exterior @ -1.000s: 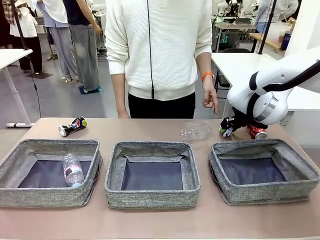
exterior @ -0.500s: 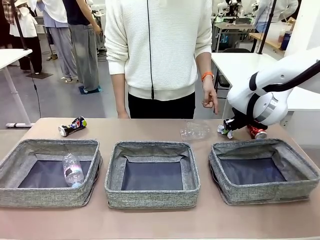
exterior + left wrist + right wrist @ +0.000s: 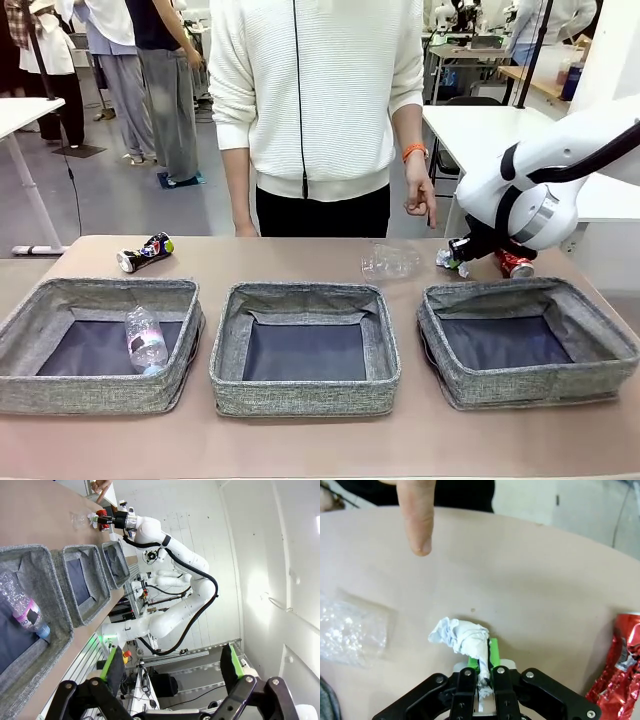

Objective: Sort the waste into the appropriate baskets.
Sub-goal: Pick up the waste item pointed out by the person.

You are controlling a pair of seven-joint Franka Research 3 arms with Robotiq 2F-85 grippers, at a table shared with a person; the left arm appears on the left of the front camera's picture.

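Observation:
My right gripper (image 3: 450, 260) is shut on the crumpled white paper wad (image 3: 461, 636), low over the table behind the right basket (image 3: 540, 385). In the right wrist view the wad bulges out to the left of the pinched green pads (image 3: 492, 652). The crushed red can (image 3: 515, 264) lies just to its right, the clear plastic cup (image 3: 392, 261) to its left. A clear plastic bottle (image 3: 146, 340) lies in the left basket (image 3: 90, 395). The middle basket (image 3: 305, 395) holds nothing. The dark multicoloured can (image 3: 145, 252) lies at the far left. My left gripper (image 3: 172, 667) is open, off to the side.
A person in a white top stands at the far side of the table (image 3: 300, 255). One hand (image 3: 420, 195) hangs above the cup and the wad, a finger (image 3: 417, 517) pointing down close in front of my right gripper.
My right gripper has closed on the paper wad. Everything else stays where it was.

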